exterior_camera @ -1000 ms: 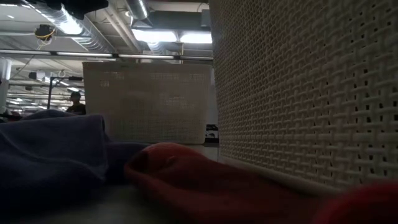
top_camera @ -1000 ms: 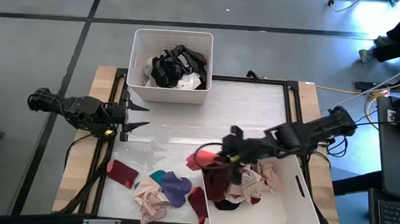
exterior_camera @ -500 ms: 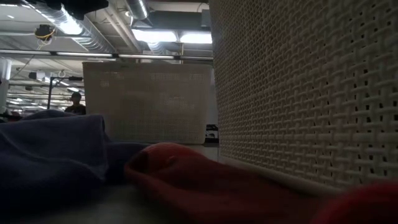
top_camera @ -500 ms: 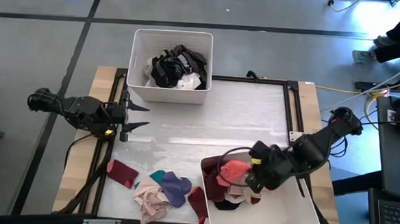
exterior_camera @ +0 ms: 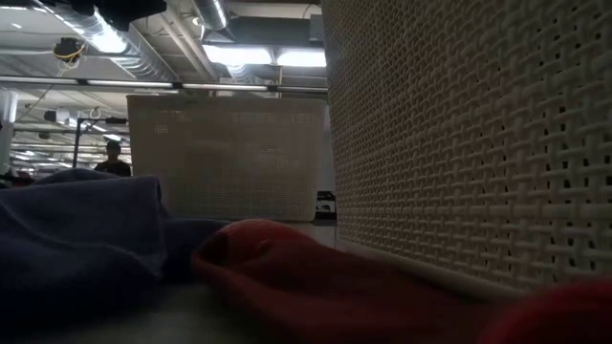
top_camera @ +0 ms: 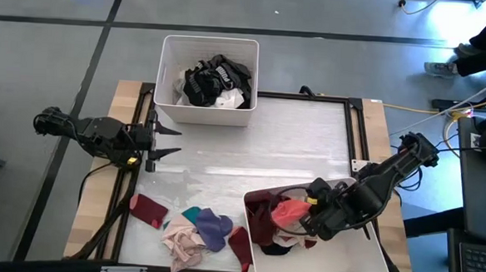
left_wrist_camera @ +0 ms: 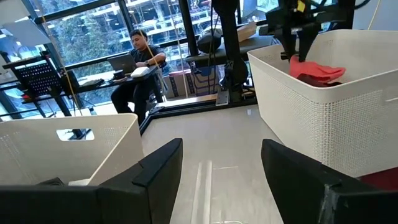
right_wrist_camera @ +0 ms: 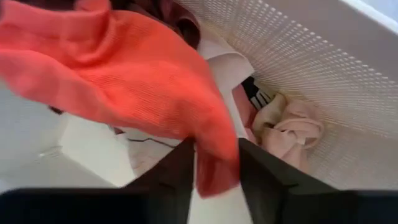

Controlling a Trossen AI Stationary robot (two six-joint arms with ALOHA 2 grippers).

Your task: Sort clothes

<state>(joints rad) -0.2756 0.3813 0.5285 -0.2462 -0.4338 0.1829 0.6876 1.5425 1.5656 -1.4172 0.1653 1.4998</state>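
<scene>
My right gripper [top_camera: 307,214] points down over the white bin [top_camera: 372,243] at the table's near right and is opening to let go of a coral garment [top_camera: 289,212]. Under it, pink, beige and maroon clothes [right_wrist_camera: 283,124] lie in that bin. In the left wrist view the same garment [left_wrist_camera: 317,70] shows at the bin's rim, below the right gripper. More clothes, maroon, purple, teal and beige [top_camera: 192,229], lie heaped on the table near its front edge. My left gripper [top_camera: 174,141] waits open at the table's left edge, pointing level. My right gripper has a narrow end of the coral garment [right_wrist_camera: 214,177] between its two fingers, which come from above and point down. The rest of the cloth spreads slack beyond the fingertips, over the clothes in the bin. I cannot tell whether it rests on them.
A second white bin [top_camera: 164,74] at the table's far edge holds black and white clothes. In the low view a purple cloth [exterior_camera: 76,229] and a red one [exterior_camera: 287,277] lie close in front, beside the near bin's wall [exterior_camera: 478,143]. A person sits beyond the table [left_wrist_camera: 140,59].
My right gripper has carried the coral garment from beside the near bin's left edge toward the table's right and near edges, over the bin. It has sunk, rolled its wrist and tipped to point down. The garment now hangs inside the bin's outline.
</scene>
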